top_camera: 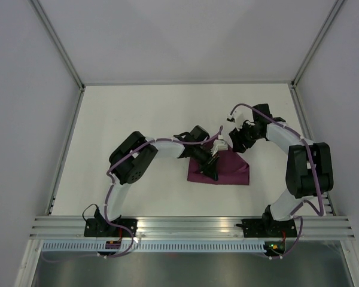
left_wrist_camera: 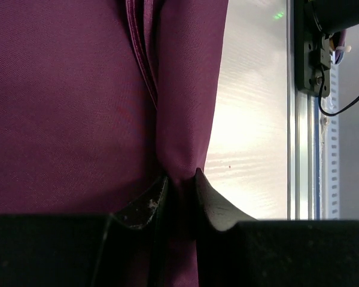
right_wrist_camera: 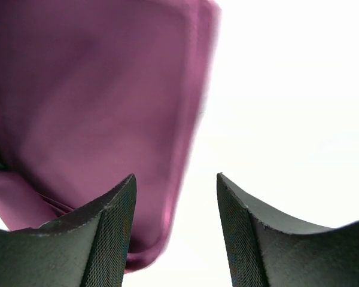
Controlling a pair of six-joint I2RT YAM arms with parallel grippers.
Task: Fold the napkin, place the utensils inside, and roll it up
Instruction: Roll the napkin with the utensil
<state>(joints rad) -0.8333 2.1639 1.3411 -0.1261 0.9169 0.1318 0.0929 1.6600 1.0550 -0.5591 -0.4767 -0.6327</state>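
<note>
The deep purple-maroon napkin (top_camera: pixel 227 169) lies folded on the white table, mid-right. My left gripper (top_camera: pixel 212 167) is over its left part and is shut on a fold of the cloth; in the left wrist view the gripper (left_wrist_camera: pixel 180 179) pinches a raised ridge of the napkin (left_wrist_camera: pixel 66 101). My right gripper (top_camera: pixel 238 139) is open and empty just beyond the napkin's far right edge; in the right wrist view the gripper (right_wrist_camera: pixel 175 182) hangs above the table with the napkin's edge (right_wrist_camera: pixel 96 113) to its left. No utensils are visible.
The white table (top_camera: pixel 137 113) is walled by grey panels on three sides. An aluminium rail (top_camera: pixel 191 226) with both arm bases runs along the near edge; it also shows in the left wrist view (left_wrist_camera: pixel 302 149).
</note>
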